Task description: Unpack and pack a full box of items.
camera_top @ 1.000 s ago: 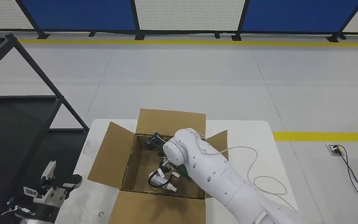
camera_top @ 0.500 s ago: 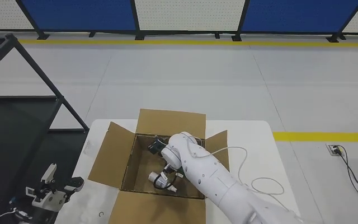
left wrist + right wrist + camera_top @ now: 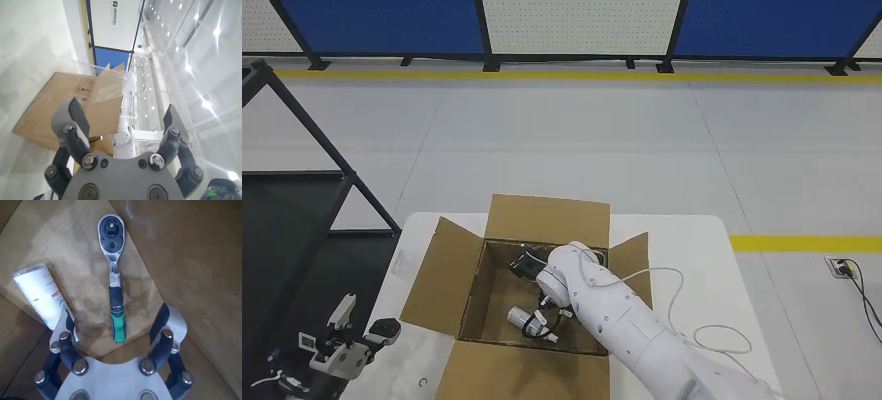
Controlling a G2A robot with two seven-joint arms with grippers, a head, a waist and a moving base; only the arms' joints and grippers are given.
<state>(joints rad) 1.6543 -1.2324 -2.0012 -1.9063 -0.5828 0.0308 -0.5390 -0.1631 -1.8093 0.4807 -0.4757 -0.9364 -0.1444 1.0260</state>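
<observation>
Box (image 3: 437, 280) unmoved; right gripper (image 3: 115, 310), jaws apart, has edged farther inside.

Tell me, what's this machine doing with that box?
The robot's right gripper is down inside an open cardboard box on the table. It hangs open above a green-handled ratchet wrench that lies on the box floor beside a white tube. The left gripper, also open and empty, is off beside the table.
</observation>
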